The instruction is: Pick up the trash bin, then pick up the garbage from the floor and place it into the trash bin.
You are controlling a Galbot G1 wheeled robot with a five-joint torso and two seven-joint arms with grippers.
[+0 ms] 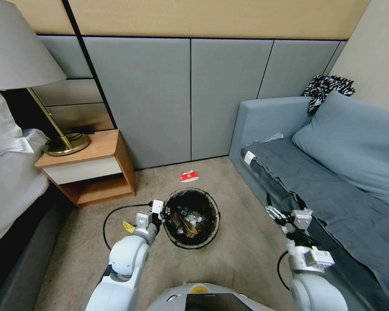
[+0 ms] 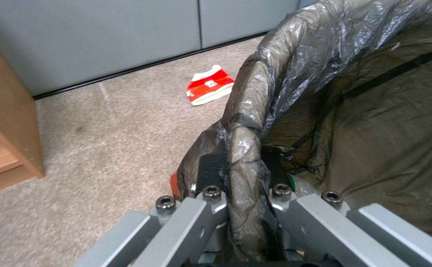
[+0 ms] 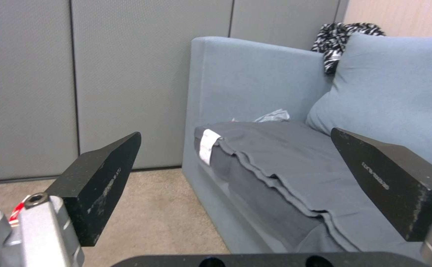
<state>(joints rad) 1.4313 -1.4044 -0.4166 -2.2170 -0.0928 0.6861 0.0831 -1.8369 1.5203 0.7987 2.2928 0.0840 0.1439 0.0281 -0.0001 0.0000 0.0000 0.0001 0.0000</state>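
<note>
The trash bin [image 1: 212,224], lined with a dark bag, is in front of me on the carpet with several litter pieces inside. My left gripper [image 1: 161,214] is shut on its near-left rim, and the left wrist view shows the bag-covered rim [image 2: 255,111] pinched between the fingers [image 2: 211,167]. A red-and-white piece of garbage [image 1: 189,176] [image 2: 209,84] lies on the floor just beyond the bin, near the wall. A yellow wrapper [image 1: 128,226] lies on the carpet beside my left forearm. My right gripper [image 1: 277,219] [image 3: 236,132] hangs open and empty by the sofa's front edge.
A wooden nightstand [image 1: 95,172] with a lamp [image 1: 67,144] stands at the left, next to a bed [image 1: 8,181]. A blue sofa [image 1: 333,181] runs along the right, with a crumpled wrapper [image 1: 274,137] at its far end. A grey panelled wall [image 1: 190,99] closes the back.
</note>
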